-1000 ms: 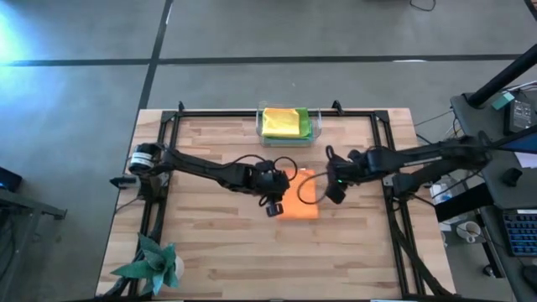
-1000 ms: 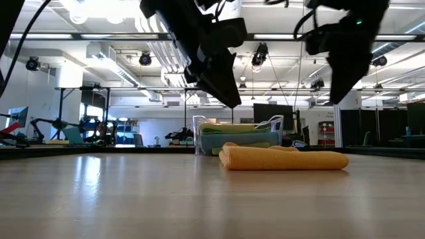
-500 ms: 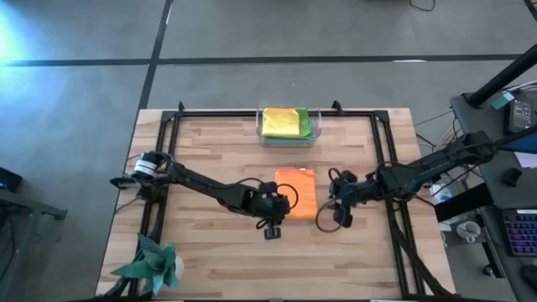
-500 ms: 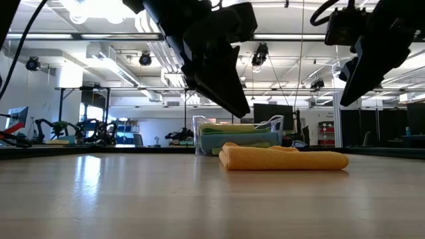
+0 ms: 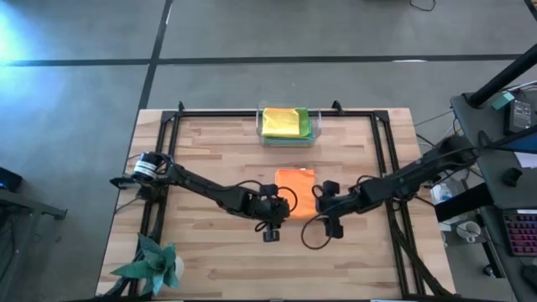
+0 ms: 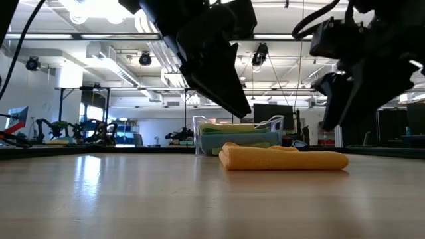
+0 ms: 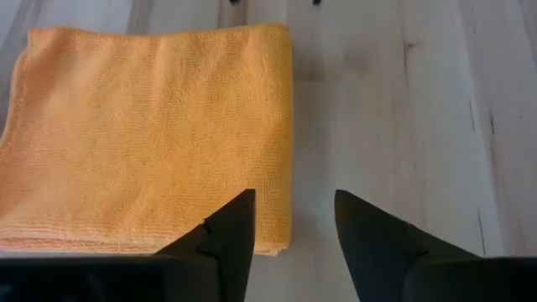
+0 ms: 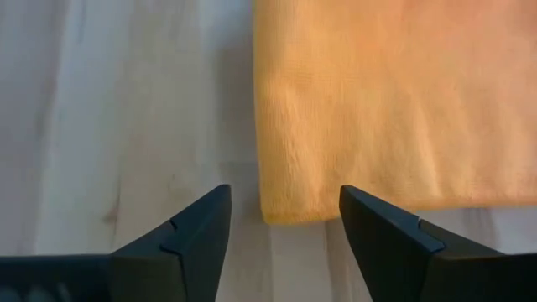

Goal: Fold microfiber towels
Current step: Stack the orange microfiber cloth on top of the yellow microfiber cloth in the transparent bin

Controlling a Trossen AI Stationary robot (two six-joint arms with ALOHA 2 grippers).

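Wood-plank table (image 5: 210, 252) w/ black frame rails, concrete floor around it, workshop room visible behind in the low view. Orange towel (image 5: 295, 186) lies folded flat near table centre, a neat rectangle w/ stacked layered edges showing in the left wrist view (image 7: 151, 134). Behind it, at the far edge, a clear bin (image 5: 287, 138) holds more towels, yellow one (image 5: 281, 122) on top, green (image 5: 305, 123) peeking beside it. Left gripper (image 5: 270, 220) hangs just near the towel's near-left corner, fingers (image 7: 231, 231) spread apart and empty, one finger over the cloth edge, the other over bare wood. Right gripper (image 5: 329, 210) sits by the near-right corner, fingers (image 8: 197, 231) also parted, nothing between them, straddling the towel's corner from above. Handling, my read: cloth is light, soft, floppy, not fragile; grippy pile so unlikely to slip, but layers will slide apart or sag if pinched at one spot only. Best hold prob. both near corners at once, pinching all layers together along the folded edge, so the stack lifts as one. Green potted plant (image 5: 155, 262) sits at the near-left corner, well apart.
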